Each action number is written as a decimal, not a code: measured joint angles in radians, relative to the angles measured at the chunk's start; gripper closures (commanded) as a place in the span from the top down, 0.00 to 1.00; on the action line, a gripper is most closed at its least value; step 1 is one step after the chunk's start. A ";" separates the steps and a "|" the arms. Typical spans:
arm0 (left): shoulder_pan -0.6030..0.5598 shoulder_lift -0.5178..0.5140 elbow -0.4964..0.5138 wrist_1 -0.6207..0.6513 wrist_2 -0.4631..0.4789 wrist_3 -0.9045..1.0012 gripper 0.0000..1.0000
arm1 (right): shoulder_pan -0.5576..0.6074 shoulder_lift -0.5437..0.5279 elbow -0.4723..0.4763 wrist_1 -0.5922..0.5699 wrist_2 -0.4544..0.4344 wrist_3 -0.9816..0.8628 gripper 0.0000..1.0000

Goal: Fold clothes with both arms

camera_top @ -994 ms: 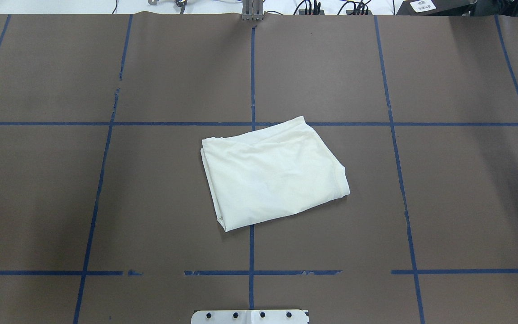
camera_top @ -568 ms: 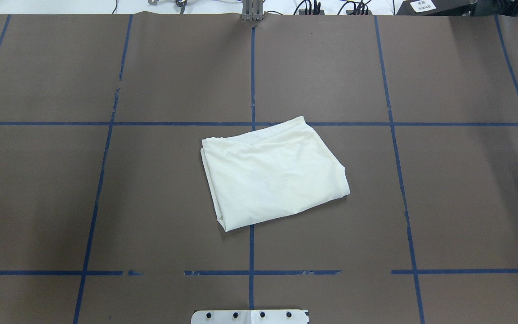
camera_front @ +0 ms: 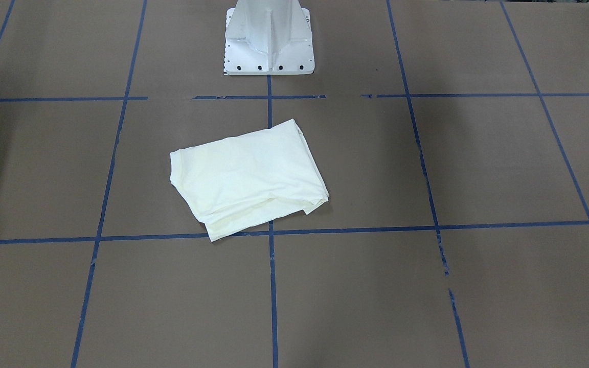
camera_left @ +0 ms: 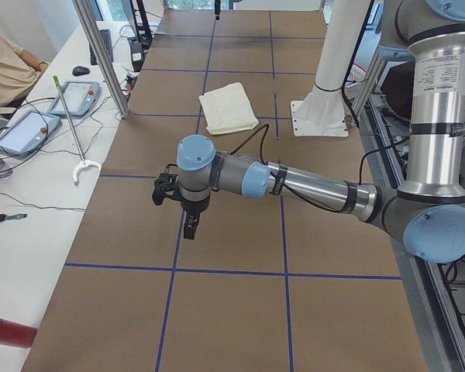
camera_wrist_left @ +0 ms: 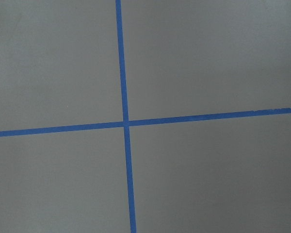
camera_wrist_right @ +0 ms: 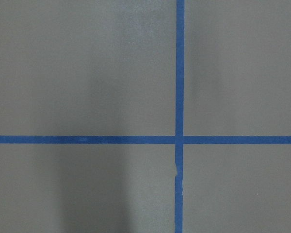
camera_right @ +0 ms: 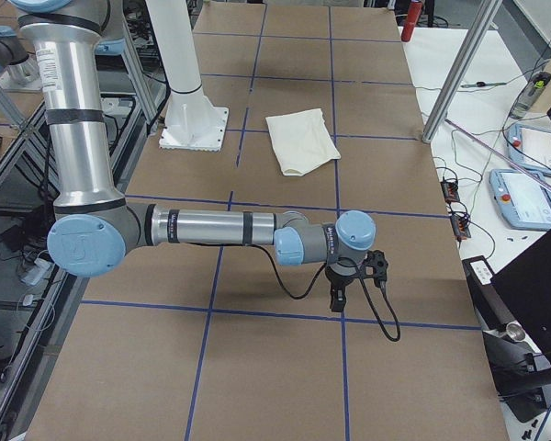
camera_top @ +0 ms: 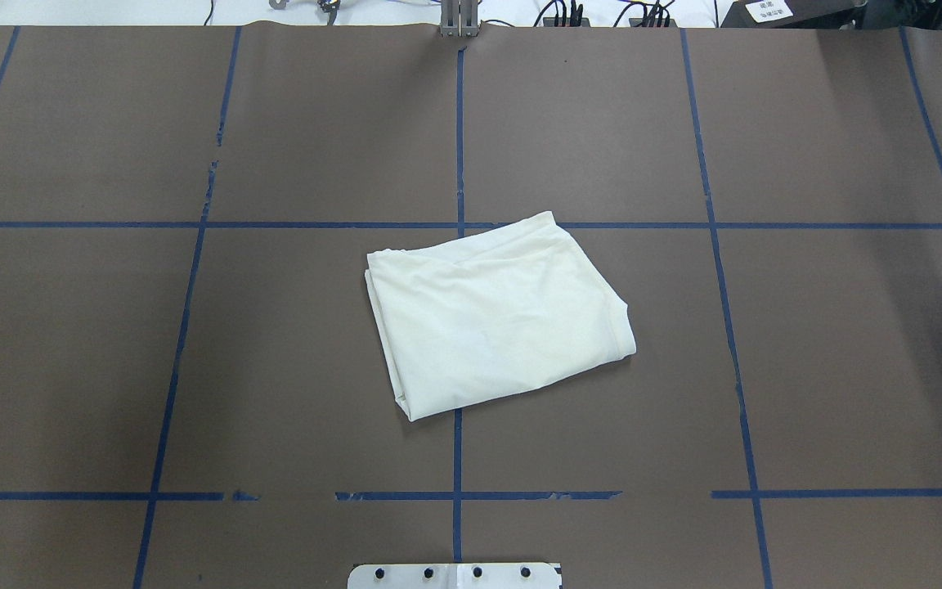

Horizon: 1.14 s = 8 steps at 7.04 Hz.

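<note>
The cream-white shirt (camera_top: 497, 317) lies folded into a compact, slightly skewed rectangle at the middle of the brown table; it also shows in the front view (camera_front: 246, 176) and both side views (camera_left: 228, 108) (camera_right: 301, 140). Its cat print and lettering are hidden inside the folds. My left gripper (camera_left: 187, 226) hangs over bare table far from the shirt, at the table's left end. My right gripper (camera_right: 336, 299) hangs over bare table at the right end. Both show only in the side views, so I cannot tell if they are open or shut.
Blue tape lines (camera_top: 458, 164) grid the brown table. The white base block (camera_front: 269, 38) stands at the robot's edge. Tablets (camera_left: 25, 132) and cables lie on the side bench, and a person (camera_left: 4, 62) sits there. Both wrist views show only table and tape.
</note>
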State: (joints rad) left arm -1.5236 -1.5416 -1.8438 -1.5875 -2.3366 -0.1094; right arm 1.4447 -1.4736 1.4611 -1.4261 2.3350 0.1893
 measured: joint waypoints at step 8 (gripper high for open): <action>0.003 -0.011 0.002 -0.004 0.000 0.004 1.00 | -0.019 -0.041 0.145 -0.070 -0.009 -0.106 1.00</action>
State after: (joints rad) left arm -1.5203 -1.5526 -1.8416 -1.5913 -2.3367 -0.1059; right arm 1.4259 -1.5144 1.6065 -1.4959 2.3259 0.0838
